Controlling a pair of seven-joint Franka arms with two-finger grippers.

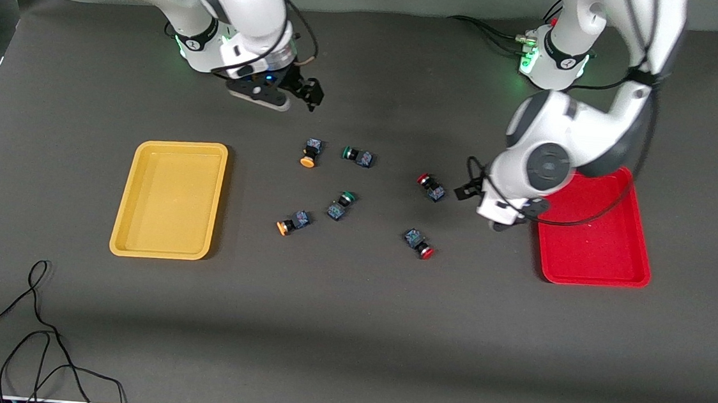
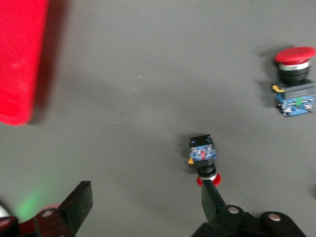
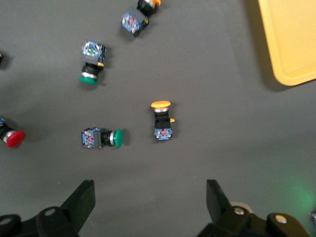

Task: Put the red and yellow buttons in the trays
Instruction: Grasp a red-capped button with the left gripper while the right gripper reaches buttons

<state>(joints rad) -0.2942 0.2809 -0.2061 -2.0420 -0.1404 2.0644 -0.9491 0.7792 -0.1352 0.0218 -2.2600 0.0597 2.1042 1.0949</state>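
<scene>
I see my left gripper hanging well above the table with fingers spread and empty, just beside the red tray and near the red button that lies farther from the front camera; I judge that one its likely pick. The other red button lies nearer the camera. My right gripper, fingers apart too, hovers over bare mat near one yellow button; the second yellow button sits nearer the yellow tray. Both trays hold nothing yet. Two green buttons stay out of it.
</scene>
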